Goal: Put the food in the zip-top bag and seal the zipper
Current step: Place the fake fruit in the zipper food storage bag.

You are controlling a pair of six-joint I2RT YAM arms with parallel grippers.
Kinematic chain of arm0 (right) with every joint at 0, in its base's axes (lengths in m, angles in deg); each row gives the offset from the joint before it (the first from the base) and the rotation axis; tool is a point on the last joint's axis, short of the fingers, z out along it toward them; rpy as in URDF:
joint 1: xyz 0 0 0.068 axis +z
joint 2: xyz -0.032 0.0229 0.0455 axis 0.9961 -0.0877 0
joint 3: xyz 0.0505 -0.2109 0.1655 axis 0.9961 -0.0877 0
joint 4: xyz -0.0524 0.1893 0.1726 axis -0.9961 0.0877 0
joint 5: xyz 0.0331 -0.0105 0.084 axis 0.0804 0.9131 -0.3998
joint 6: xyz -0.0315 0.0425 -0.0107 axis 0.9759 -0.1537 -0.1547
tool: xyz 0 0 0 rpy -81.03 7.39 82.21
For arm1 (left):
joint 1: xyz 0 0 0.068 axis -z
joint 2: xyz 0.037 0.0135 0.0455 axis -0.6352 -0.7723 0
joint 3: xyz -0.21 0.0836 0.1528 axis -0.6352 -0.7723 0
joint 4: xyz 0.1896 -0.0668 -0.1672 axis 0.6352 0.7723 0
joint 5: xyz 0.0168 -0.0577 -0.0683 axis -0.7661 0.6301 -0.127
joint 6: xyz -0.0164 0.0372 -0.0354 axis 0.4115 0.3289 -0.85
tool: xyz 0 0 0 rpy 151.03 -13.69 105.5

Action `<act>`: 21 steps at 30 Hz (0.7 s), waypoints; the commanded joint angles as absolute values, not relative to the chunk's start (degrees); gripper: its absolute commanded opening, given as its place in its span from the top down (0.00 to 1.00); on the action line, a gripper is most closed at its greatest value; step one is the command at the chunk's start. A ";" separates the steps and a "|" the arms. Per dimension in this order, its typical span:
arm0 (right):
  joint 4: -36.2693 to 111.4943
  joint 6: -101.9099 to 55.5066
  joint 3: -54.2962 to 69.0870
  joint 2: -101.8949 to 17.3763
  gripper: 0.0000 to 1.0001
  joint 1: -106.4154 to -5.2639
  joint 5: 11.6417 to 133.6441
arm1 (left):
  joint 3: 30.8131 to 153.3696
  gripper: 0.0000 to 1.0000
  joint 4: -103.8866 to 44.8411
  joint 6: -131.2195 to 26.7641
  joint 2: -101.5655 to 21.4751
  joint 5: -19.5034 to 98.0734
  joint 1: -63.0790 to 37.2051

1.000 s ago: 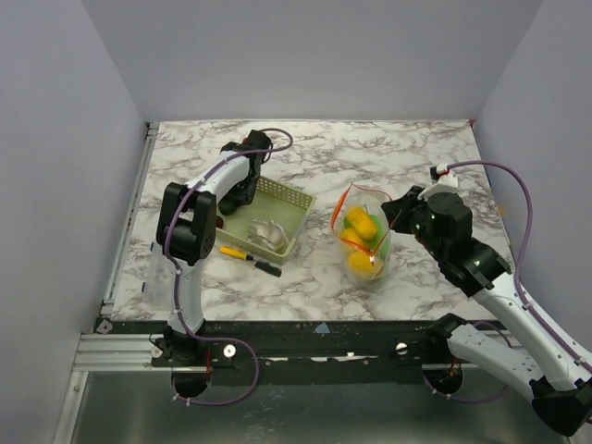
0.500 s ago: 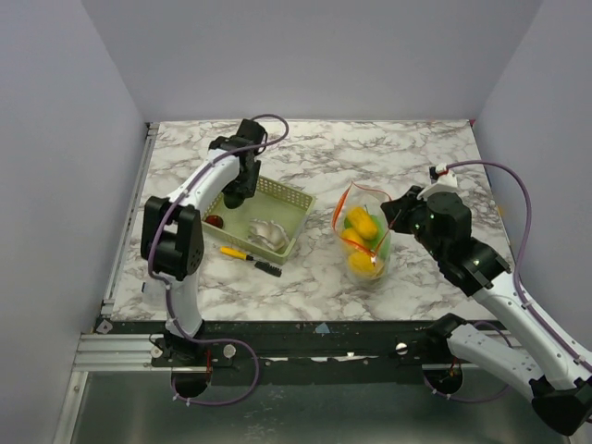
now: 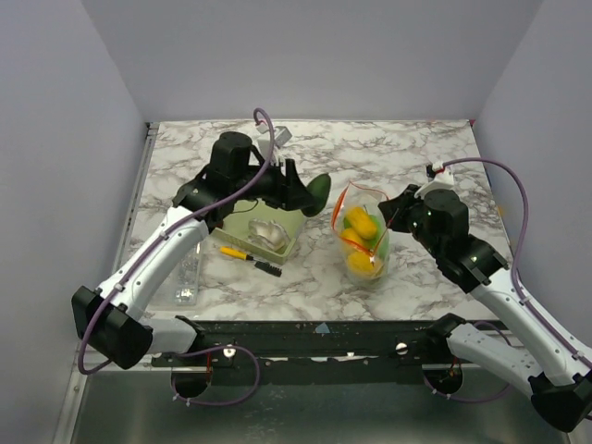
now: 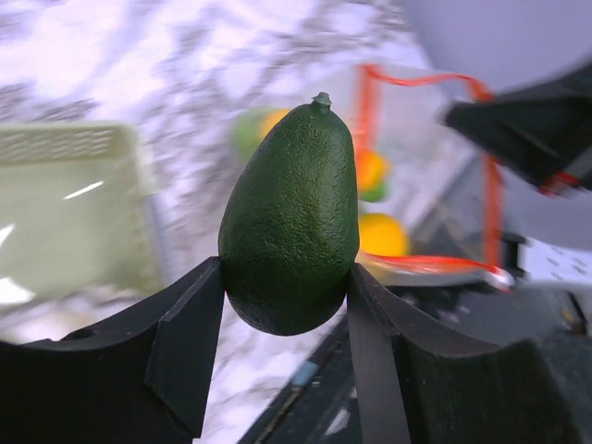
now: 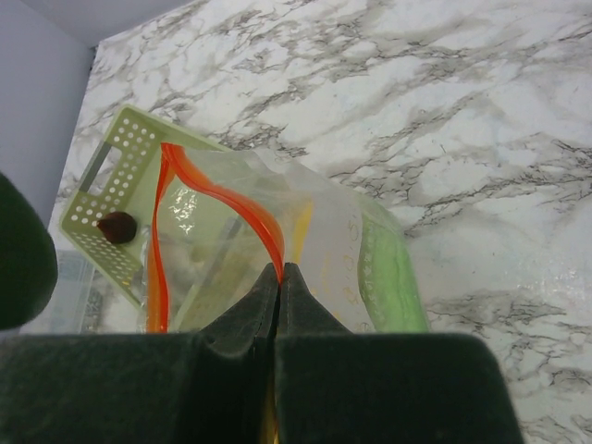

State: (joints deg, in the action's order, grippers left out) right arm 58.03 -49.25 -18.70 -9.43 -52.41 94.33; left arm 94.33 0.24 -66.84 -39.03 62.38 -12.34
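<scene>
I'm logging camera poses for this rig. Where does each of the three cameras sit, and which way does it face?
Top external: high behind the arm bases, looking down on the table; both arms show, left claw holding the avocado, right claw at the zip-top bag.
Left wrist: on the left wrist, facing along its fingers past the avocado toward the bag.
Right wrist: on the right wrist, looking down over its shut claw pinching the zipper, basket beyond.
Shared: all three show the bag.
</scene>
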 commanded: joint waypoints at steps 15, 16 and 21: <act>57.94 -50.25 -16.70 -9.35 0.99 -52.49 93.55 | 96.63 0.72 -15.92 -85.81 -48.40 58.63 4.27; 57.98 -50.23 -16.73 -9.39 0.99 -52.45 93.72 | 96.19 0.67 -16.51 -85.95 -48.36 58.40 4.41; 57.77 -50.32 -16.95 -9.23 0.99 -52.49 93.58 | 95.68 0.31 -15.82 -84.83 -47.71 57.23 4.67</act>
State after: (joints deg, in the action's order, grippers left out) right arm 58.56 -49.80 -17.93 -9.86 -52.41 94.31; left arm 95.14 -13.55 -84.72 -48.67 60.13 4.18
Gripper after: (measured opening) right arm 0.007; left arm 0.545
